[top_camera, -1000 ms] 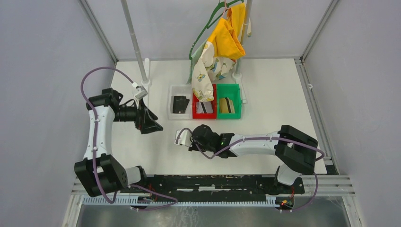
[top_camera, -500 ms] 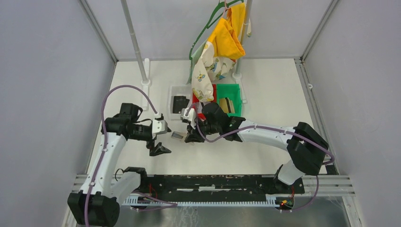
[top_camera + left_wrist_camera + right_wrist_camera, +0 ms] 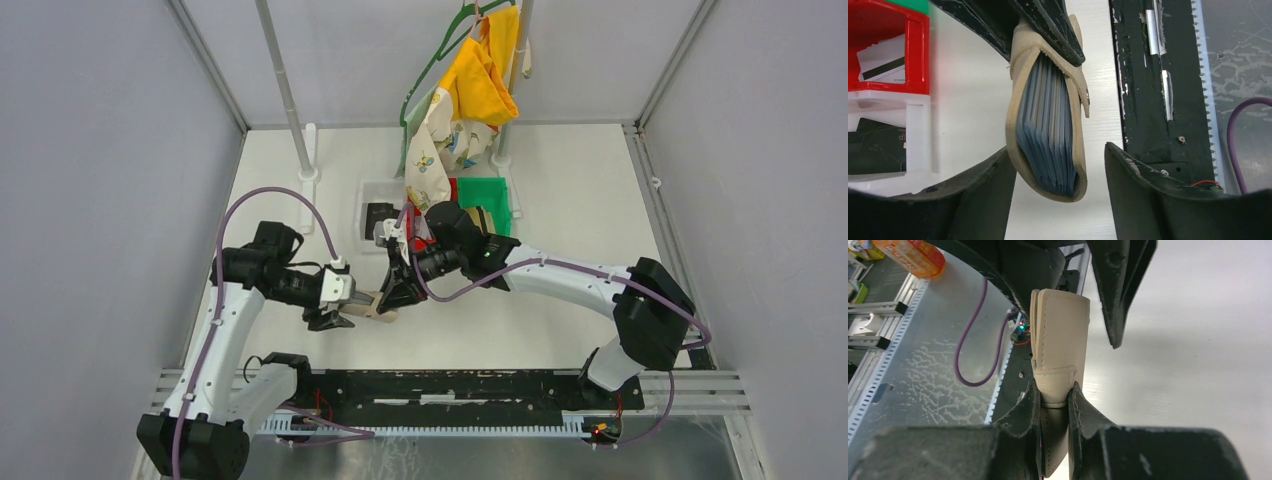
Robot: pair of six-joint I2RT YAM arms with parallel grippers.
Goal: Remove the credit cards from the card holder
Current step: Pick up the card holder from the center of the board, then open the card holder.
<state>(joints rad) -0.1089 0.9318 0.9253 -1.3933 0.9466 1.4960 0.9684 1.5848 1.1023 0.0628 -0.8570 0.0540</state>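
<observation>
**ITEM:** card holder (image 3: pixel 1020 100), tan, leather-like, folded.

**LOC:** looks lifted off the table (image 3: pixel 973 100), hanging betw. my two hands.

**R hand** (image 3: pixel 1054 390): pinched tight on one narrow end of it.

**L hand** (image 3: pixel 1058 150): wide open, fingers astride the other end. One finger looks to brush the cover, the other is apart. Nothing gripped.

**CONTENTS:** blue-grey stack of sleeves (image 3: pixel 1048 125) fanned at the open edge. Can't tell which are loaded.

**HANDLING (est.):**
- Holder: light, w/ soft cover that flexes.
- Sleeves: slick.
- Contents: prob. thin, stiff, slippery.

**GRIP (est.):** L hand on one cover's outer edge, not across the whole stack, so it spreads.

**ALSO:** credit cards (image 3: pixel 883 62) in red bin (image 3: pixel 918 55) & white bin (image 3: pixel 918 135), off to one side beyond L fingertips.
</observation>
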